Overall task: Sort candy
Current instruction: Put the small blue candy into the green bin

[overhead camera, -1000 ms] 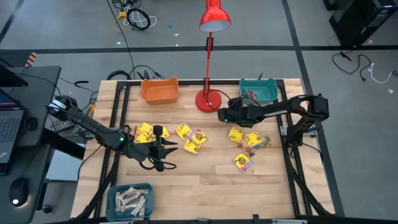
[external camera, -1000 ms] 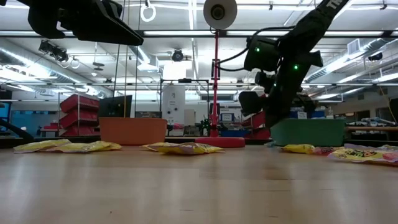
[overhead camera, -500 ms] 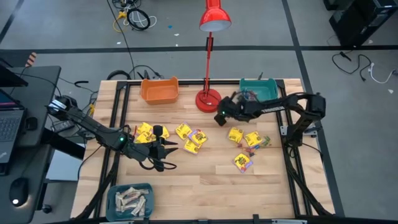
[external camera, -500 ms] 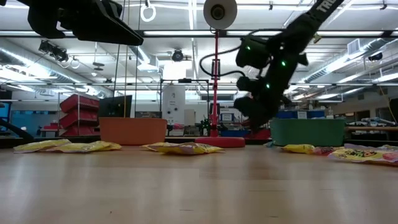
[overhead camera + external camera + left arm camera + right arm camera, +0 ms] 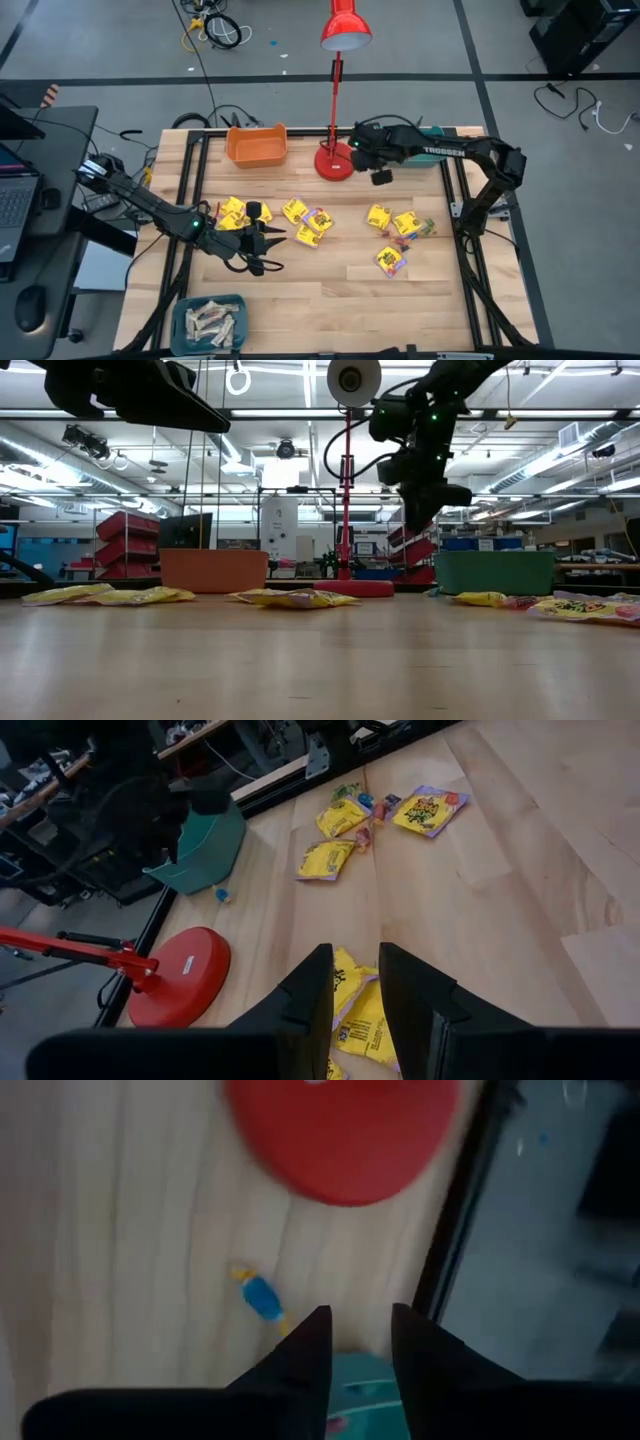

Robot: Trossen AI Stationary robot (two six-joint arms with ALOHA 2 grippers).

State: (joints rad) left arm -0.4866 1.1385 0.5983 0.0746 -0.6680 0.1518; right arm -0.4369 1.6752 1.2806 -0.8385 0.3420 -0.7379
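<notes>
The right claw (image 5: 372, 160) is now raised beside the red lamp base (image 5: 335, 161), close to where it hung a second ago, at the near corner of the teal bin (image 5: 494, 571). Its fingers (image 5: 300, 1355) are parted with nothing between them, having been shut a moment earlier. A blue wrapped piece (image 5: 262, 1297) is seen lying on the surface (image 5: 330, 285) next to the bin, so a missed drop is judged likely. The yellow packets (image 5: 392, 222) remain unsorted. The left claw (image 5: 268, 250) is held half spread and empty, unmoved, above packets (image 5: 360, 1010).
</notes>
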